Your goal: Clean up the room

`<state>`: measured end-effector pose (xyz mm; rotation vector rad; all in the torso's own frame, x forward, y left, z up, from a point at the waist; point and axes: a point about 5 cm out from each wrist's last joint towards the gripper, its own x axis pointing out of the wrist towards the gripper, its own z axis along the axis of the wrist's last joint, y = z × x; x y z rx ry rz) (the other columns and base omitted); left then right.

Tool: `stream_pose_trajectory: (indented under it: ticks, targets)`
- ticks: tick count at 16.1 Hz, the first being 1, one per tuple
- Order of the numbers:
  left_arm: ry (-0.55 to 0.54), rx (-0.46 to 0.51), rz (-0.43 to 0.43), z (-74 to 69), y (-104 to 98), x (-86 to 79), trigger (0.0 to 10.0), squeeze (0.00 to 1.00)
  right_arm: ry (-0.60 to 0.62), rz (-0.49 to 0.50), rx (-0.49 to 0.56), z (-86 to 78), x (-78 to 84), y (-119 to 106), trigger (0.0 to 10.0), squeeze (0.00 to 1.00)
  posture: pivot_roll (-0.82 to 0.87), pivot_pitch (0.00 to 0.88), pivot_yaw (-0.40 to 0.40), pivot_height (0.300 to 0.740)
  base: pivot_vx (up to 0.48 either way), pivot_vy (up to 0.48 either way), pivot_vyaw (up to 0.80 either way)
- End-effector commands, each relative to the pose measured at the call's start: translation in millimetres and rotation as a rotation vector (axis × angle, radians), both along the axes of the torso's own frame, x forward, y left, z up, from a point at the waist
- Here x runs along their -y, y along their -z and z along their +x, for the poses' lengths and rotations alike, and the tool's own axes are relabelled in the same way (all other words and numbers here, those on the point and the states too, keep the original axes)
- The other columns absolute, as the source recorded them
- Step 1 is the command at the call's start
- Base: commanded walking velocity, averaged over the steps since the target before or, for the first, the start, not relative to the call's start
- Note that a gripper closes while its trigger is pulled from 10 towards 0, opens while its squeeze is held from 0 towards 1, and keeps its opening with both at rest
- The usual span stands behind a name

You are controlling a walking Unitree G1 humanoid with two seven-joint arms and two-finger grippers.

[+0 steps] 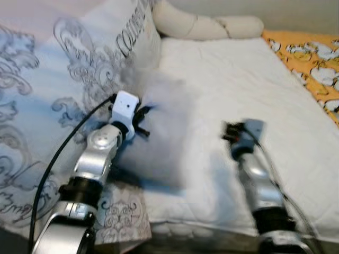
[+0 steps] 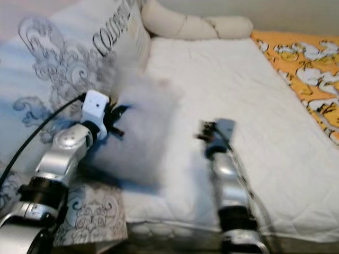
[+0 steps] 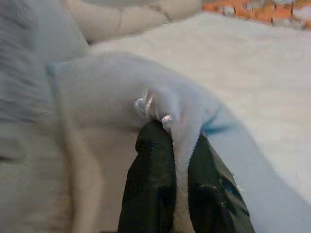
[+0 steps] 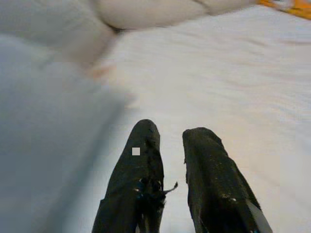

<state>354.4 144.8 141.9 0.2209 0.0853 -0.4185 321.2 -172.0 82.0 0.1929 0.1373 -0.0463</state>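
Observation:
A pale blue-grey pillow (image 1: 161, 137) lies blurred on the white mattress (image 1: 238, 79), against the patterned duvet. My left gripper (image 3: 177, 128) is shut on a fold of this pillow's (image 3: 107, 87) edge, with fabric pinched between the two black fingers (image 3: 150, 160). In the head views the left gripper (image 1: 140, 120) sits at the pillow's left side. My right gripper (image 4: 170, 128) hovers low over the bare mattress to the right of the pillow, its fingers slightly apart with nothing between them. The right arm (image 1: 259, 180) reaches in from the bed's near edge.
A light blue duvet (image 1: 58, 84) with grey scroll print covers the bed's left side. A beige bolster (image 1: 206, 24) lies across the head of the bed. An orange patterned sheet (image 1: 312, 58) runs along the right side.

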Motion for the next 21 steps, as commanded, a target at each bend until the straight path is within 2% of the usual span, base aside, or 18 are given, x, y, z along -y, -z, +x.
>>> stream_pose_trajectory:
  ticks: [1, 2, 3, 5, 7, 10, 13, 14, 19, 21]
  targets:
    - [0.015, 0.082, 0.036, 6.6, -17.3, 1.5, 10.0, 0.0, -0.005, 0.024, -0.001, -4.9, 0.4, 5.0, 10.0, 1.0, 0.02, 0.0, 0.008, 0.74, 0.0, 0.0, 0.0]
    - [0.014, 0.087, 0.045, 7.7, -18.4, 0.4, 10.0, 0.0, -0.009, 0.043, 0.01, -5.4, 0.9, 4.1, 10.0, 1.0, 0.02, 0.0, 0.008, 0.74, 0.0, 0.0, 0.0]
    - [0.016, 0.095, 0.067, 10.8, -21.6, -2.9, 10.0, 0.0, -0.075, 0.022, 0.06, -6.9, 0.1, -1.2, 10.0, 1.0, 0.02, 0.0, 0.015, 0.74, 0.0, 0.0, 0.0]
    - [-0.037, 0.101, 0.215, 20.0, -27.2, -13.6, 10.0, 0.0, -0.352, 0.046, 0.16, -15.7, -8.7, -15.3, 10.0, 1.0, 0.0, 0.0, 0.035, 0.74, 0.0, 0.0, 0.0]
    - [-0.055, 0.112, 0.305, 22.1, -27.1, -17.4, 10.0, 0.0, -0.552, 0.059, 0.173, -27.9, -10.8, -22.5, 10.0, 1.0, 0.0, 0.0, 0.042, 0.74, 0.0, 0.0, 0.0]
    - [-0.091, 0.089, 0.349, 24.4, -22.3, -20.4, 10.0, 0.0, -0.647, 0.069, 0.162, -35.8, -6.5, -25.0, 10.0, 1.0, 0.0, 0.0, 0.041, 0.74, 0.0, 0.0, 0.0]
    - [-0.076, 0.063, 0.356, 23.7, -14.1, -11.6, 10.0, 0.0, -0.748, 0.082, 0.124, -43.8, -8.6, -25.1, 10.0, 1.0, 0.0, 0.0, 0.039, 0.74, 0.0, 0.0, 0.0]
    - [-0.085, 0.042, 0.287, 22.7, -9.3, -5.3, 10.0, 1.0, -0.759, 0.065, 0.11, -46.1, -9.7, -23.6, 10.0, 1.0, -0.01, 0.0, 0.041, 0.74, 0.0, 0.0, 0.0]
    - [-0.056, 0.086, 0.231, 14.6, -13.1, -1.0, 10.0, 1.0, -0.732, -0.004, 0.105, -49.6, -10.8, -20.9, 10.0, 1.0, -0.04, 0.0, 0.063, 0.74, 0.0, 0.0, 0.0]
    - [0.011, 0.134, 0.214, 5.2, -19.0, 2.0, 10.0, 1.0, -0.685, 0.016, 0.126, -47.7, -10.6, -21.6, 10.0, 1.0, -0.01, 0.0, 0.044, 0.74, 0.0, 0.0, 0.0]
